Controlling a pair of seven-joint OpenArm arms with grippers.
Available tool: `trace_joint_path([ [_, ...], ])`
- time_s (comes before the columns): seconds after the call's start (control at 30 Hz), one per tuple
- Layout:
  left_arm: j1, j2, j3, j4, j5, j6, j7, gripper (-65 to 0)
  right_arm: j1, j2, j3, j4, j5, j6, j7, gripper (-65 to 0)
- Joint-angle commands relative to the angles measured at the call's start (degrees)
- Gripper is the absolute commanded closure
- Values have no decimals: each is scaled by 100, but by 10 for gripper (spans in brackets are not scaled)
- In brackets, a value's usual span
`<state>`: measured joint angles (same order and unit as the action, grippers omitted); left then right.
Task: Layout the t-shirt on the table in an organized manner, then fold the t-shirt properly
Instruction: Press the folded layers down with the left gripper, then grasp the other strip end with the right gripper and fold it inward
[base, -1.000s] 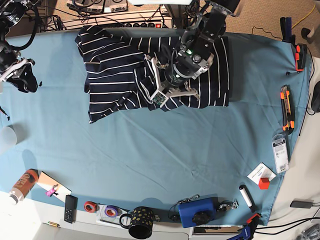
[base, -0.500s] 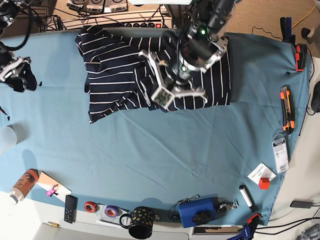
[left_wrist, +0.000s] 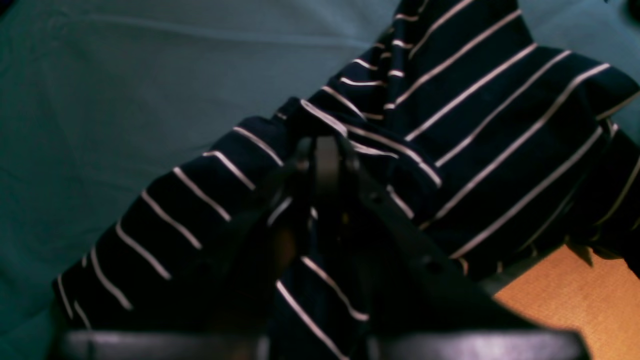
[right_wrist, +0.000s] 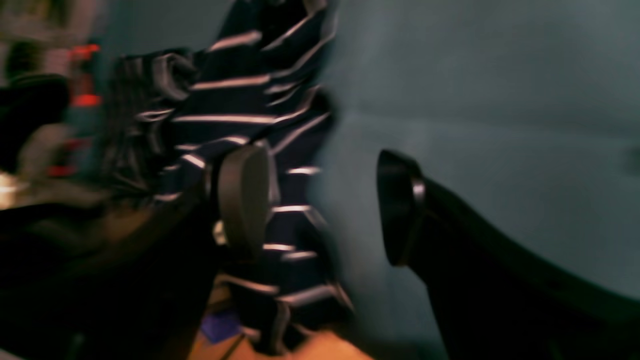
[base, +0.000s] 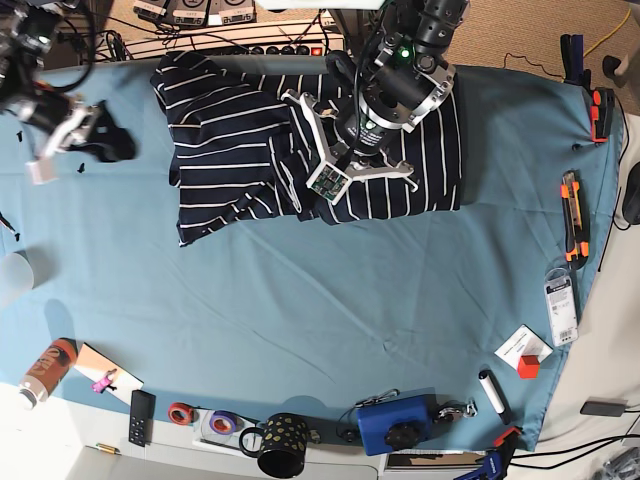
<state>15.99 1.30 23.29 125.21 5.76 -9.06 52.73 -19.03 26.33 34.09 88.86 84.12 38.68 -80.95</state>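
Right-wrist view blurred; t-shirt (right_wrist: 240, 115) smeared.

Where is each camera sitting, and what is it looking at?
Base: high above, looking straight down at the table, the t-shirt and both arms.
Left wrist: on the left arm, looking along the left gripper, shut on a fold of t-shirt.
Right wrist: on the right arm, blurred, looking past the open right gripper at the t-shirt.
All three views share the striped t-shirt and the blue table.
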Motion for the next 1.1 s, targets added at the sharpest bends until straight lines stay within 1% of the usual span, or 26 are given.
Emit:
trace_joint_path([
  [0.0,-26,59,20,105,-24,0,-129,-13,144,111,-177,-120,88,33,95,-341],
  [0.1,-24,57,20,103,-22,0,-129,-13,472,98,-809,-505,88,31,95,-341],
  [0.17,-24,57,20,103,-24,-2,-129,-13,654,66,-1088,-535,88,31,95,-341],
  [0.3,-26,57,20,103,-24,-2,-131,-13,925,-68,-1453,-535,88,50,95,-341],
  [0.43,-26,57,20,103,-24,-2,-133,-13,890,-227,-1751,-535,88,50,95,-341],
  [0.53,-26,57,20,103,-24,0,-131,-13,752,-367,-1803,-535,-378,-66,95,-341],
  [0.63,-24,59,20,103,-24,0,-131,-13,570,-389,-1801,-535,-905,-192,95,-341],
  [0.7,-24,59,20,103,-24,0,-131,-13,492,-389,-1790,-535,-1134,-232,95,-341],
  [0.87,-24,59,20,103,-28,0,-173,-13,461,-398,-1801,-535,-1220,-221,95,-339],
  [0.93,-26,59,20,103,-55,0,-186,-13,461,-398,-1902,-535,-1222,-201,95,-338],
  [1.07,-26,59,20,103,-267,0,-304,-13,509,-396,-2612,-535,-1322,-203,95,-338],
])
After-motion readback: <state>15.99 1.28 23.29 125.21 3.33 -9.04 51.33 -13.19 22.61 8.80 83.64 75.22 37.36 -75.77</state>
